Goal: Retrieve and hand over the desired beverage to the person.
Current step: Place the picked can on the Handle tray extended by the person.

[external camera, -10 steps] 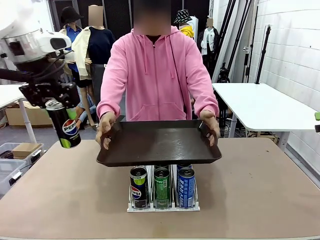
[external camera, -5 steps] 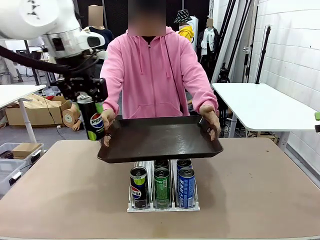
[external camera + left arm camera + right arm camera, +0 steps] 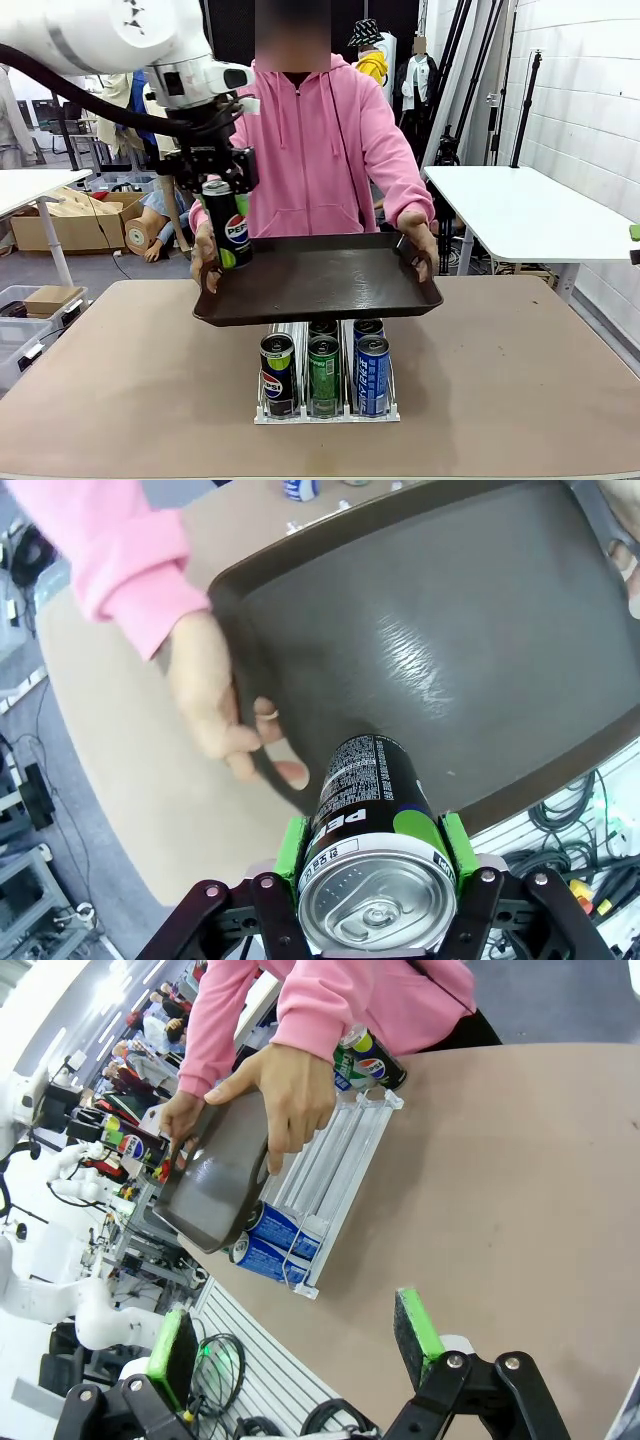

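Clearly, with my left gripper (image 3: 225, 196) clamped on the Pepsi can (image 3: 234, 234), it needed lowering upright onto the tray (image 3: 330, 282), clear of the person's hand (image 3: 205, 258).

The brand "PEPSI" and its round logo stood on the black-and-green can (image 3: 232, 235) in the left gripper (image 3: 224, 192), "PEP" also reading in the left wrist view, the same logo marked the black can (image 3: 277, 378) in the rack (image 3: 262, 417), and print on the green can (image 3: 322, 372) and the blue can (image 3: 372, 372) was illegible.
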`<action>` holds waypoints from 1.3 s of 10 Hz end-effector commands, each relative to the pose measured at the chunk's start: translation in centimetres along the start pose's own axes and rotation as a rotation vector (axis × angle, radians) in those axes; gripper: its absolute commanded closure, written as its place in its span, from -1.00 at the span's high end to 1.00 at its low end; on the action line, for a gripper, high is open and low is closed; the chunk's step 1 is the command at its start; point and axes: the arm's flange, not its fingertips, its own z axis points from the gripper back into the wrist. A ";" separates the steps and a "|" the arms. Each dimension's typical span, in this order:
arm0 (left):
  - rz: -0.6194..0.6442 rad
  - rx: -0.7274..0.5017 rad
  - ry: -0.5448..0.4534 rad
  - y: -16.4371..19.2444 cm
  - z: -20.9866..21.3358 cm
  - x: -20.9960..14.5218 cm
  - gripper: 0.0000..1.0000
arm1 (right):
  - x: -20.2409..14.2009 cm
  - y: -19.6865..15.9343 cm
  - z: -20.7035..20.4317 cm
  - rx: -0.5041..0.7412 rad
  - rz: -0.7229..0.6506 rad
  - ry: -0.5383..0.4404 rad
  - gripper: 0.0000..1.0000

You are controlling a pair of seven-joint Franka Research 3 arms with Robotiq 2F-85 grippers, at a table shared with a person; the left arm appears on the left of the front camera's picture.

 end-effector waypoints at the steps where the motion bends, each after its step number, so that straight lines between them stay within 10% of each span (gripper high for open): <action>1: -0.023 0.000 0.022 -1.1 0.4 1.5 -1.00 | 0.1 0.0 0.0 0.014 0.006 -0.008 1.00; 13: -0.094 -0.023 0.065 -2.1 -5.9 2.5 -1.00 | 0.1 0.0 0.0 0.014 0.006 -0.008 1.00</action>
